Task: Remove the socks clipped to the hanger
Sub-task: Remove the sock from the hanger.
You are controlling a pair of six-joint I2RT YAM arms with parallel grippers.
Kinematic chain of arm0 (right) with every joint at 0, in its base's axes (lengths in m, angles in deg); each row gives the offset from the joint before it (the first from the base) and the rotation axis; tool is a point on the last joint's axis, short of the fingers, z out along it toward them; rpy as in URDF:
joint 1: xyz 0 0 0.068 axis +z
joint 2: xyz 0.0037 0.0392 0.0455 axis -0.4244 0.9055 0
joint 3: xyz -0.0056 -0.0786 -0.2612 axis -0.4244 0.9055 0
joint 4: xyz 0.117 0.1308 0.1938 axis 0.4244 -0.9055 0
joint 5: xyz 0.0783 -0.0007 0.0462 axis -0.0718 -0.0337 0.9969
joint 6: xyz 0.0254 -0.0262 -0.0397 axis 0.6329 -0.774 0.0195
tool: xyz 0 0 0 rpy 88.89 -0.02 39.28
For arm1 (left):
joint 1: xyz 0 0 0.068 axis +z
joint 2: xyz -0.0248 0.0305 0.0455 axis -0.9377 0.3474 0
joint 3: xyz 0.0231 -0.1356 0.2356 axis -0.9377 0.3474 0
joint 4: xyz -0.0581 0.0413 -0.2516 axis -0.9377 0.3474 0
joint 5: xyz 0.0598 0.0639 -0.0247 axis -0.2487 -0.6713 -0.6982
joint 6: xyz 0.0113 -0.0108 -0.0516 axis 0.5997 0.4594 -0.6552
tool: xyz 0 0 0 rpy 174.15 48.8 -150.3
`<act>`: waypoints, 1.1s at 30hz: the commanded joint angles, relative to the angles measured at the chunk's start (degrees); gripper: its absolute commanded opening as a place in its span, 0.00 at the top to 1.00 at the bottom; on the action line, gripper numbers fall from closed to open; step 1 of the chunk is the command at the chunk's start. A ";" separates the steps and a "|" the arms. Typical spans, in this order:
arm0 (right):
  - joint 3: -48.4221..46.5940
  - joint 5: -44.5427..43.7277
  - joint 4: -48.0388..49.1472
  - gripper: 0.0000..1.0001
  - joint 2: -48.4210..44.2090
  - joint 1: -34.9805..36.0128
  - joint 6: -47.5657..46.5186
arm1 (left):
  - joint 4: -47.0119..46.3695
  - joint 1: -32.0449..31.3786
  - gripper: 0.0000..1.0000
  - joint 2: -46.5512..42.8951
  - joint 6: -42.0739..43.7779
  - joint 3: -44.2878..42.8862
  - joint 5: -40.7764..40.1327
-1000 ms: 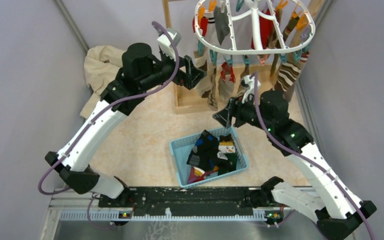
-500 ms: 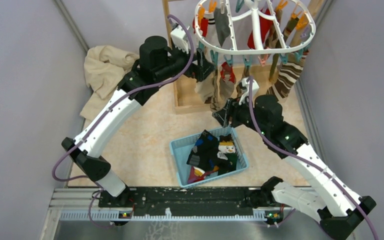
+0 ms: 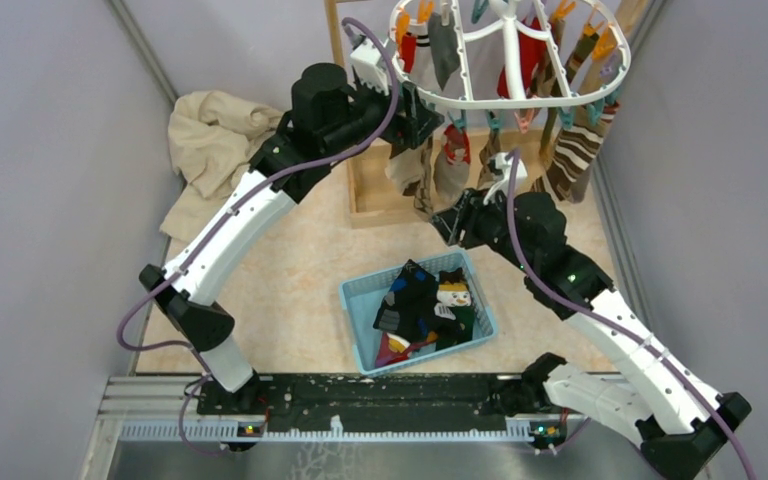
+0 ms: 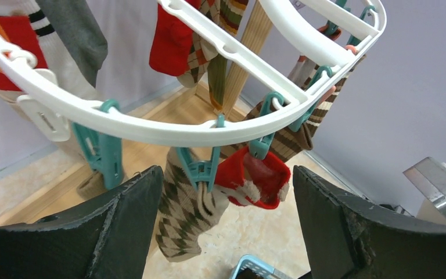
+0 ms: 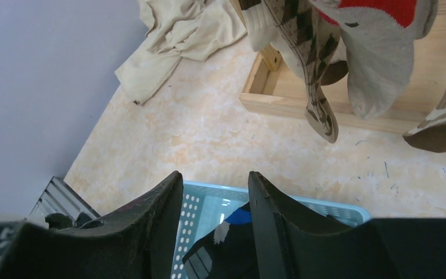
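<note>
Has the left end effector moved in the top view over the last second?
Yes. The left end effector has shifted right and up-frame, from short of the hanger rim to under its left edge.

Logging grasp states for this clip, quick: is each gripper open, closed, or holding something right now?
Left gripper: open wide, holding nothing.
Right gripper: open, narrower gap, holding nothing.

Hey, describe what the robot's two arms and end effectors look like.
Both the left arm and right arm have white links, black joints and a purple cable looped along them. The left end effector and right end effector have broad, matte black, tapered fingers.
</note>
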 commanded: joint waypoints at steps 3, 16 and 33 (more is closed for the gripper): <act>-2.55 -0.57 5.65 0.55 2.29 0.34 1.67 | 0.80 -2.76 0.13 2.28 -0.26 -3.88 -4.55; -2.17 0.04 7.50 0.55 3.84 0.38 2.44 | 2.26 -4.41 0.14 2.50 2.87 -3.63 -12.33; -1.54 0.71 7.84 0.55 4.25 0.38 2.09 | 1.10 -3.50 0.19 3.39 6.60 -3.11 -11.59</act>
